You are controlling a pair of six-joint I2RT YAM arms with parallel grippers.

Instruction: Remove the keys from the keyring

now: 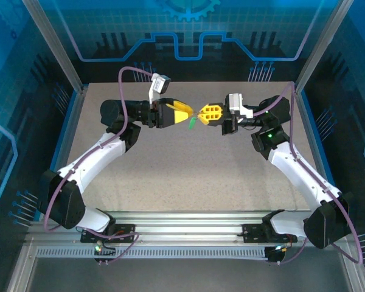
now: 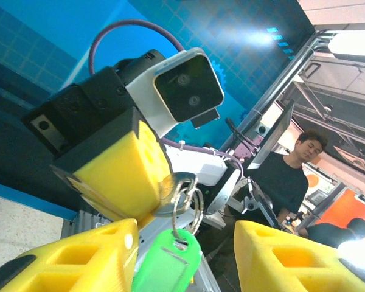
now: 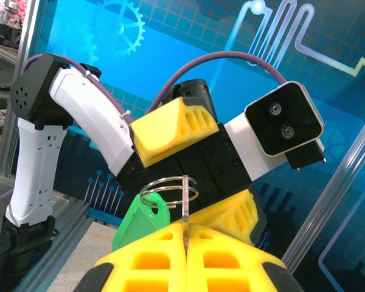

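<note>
My right gripper (image 1: 202, 113) (image 3: 185, 230) is shut on a silver key (image 3: 185, 201) (image 2: 164, 193), held edge-on above the table's middle. The key hangs on a wire keyring (image 3: 168, 190) (image 2: 196, 207) that also carries a green plastic tag (image 3: 140, 222) (image 2: 167, 263) (image 1: 193, 123). My left gripper (image 1: 187, 112) (image 2: 184, 246) faces the right one, open, its yellow fingers (image 2: 79, 255) standing on either side of the ring and tag. The tag hangs close beside the left-hand finger; I cannot tell whether it touches.
The speckled tabletop (image 1: 188, 170) lies well below both grippers. An aluminium rail (image 1: 188, 219) runs along the near edge by the arm bases. Blue panels wall in the back and sides.
</note>
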